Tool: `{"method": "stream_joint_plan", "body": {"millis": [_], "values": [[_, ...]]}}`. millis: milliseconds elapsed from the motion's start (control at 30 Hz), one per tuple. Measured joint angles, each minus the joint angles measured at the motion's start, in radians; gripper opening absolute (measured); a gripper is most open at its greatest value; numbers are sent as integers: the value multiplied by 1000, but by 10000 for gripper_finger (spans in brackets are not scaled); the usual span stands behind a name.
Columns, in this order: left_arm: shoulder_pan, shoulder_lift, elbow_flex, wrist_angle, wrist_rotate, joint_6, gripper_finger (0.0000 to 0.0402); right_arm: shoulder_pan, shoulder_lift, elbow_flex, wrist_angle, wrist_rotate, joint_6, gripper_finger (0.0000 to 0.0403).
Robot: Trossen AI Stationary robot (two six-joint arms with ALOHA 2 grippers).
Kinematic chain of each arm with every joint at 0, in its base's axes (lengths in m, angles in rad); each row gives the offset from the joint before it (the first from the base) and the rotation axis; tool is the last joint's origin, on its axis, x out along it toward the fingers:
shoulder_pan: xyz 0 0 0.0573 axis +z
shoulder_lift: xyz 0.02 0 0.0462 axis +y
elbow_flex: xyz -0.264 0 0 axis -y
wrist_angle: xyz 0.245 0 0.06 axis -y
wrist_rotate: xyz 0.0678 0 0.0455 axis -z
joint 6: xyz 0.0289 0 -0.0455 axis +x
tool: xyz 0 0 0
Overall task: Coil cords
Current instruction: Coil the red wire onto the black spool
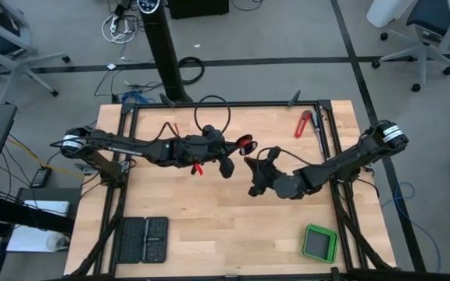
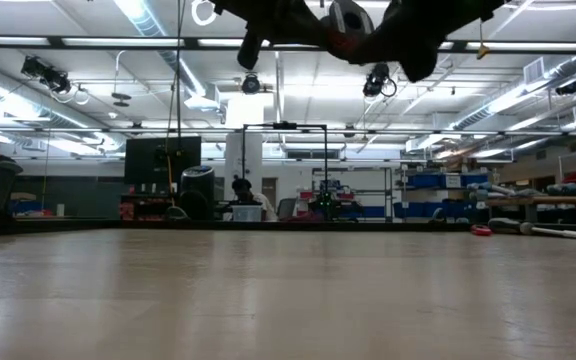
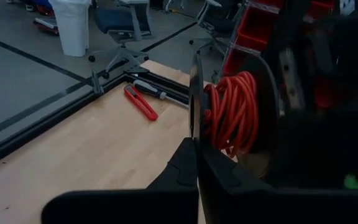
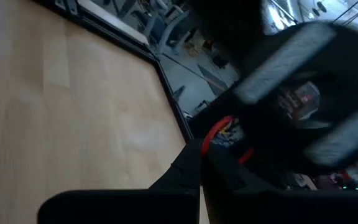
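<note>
The red wire (image 3: 232, 115) is wound into a small coil against a thin dark disc (image 3: 194, 93). It is held high above the table near its middle (image 1: 245, 143) and shows at the top of the low view (image 2: 348, 20). My left gripper (image 3: 197, 163) is shut at the coil's lower edge. My right gripper (image 4: 201, 155) is shut close to the coil on its near right side (image 1: 250, 164). A red loop of wire (image 4: 219, 132) starts right at its fingertips. A small red piece (image 1: 198, 167) shows beneath the left arm. My left gripper pinches the thin dark rim (image 3: 195, 134) beside the red windings between its two fingers, which reach it from the table's left side. The coil stands on edge beyond the fingertips, lifted clear of the table. My right gripper's fingertips (image 4: 194, 155) lie against the start of the red loop (image 4: 209, 144). I cannot tell whether they pinch it.
A red-handled tool (image 1: 303, 123) lies at the far right by the table frame. A black cable loop (image 1: 213, 117) lies at the far middle. A green box (image 1: 319, 243) stands at the near right, and two black pads (image 1: 141, 240) lie at the near left.
</note>
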Motion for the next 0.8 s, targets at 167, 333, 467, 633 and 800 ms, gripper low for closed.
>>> {"method": "stream_joint_plan", "body": {"millis": [167, 333, 467, 633, 800], "values": [[-2, -23, -1, -71, 3, 73, 1, 1, -109, 0, -174, -50, 81, 2], [-13, -32, -1, -119, 17, 205, 1, -16, -205, 0, -289, -201, 193, 2], [-17, -32, 1, -146, 88, 316, 1, -35, -252, 0, -322, -273, 222, 3], [-21, -32, 1, -214, 98, 371, 1, -37, -284, 0, -337, -339, 224, 3], [-21, -31, 2, -236, 101, 392, 1, -40, -282, 0, -300, -367, 232, 3]]}}
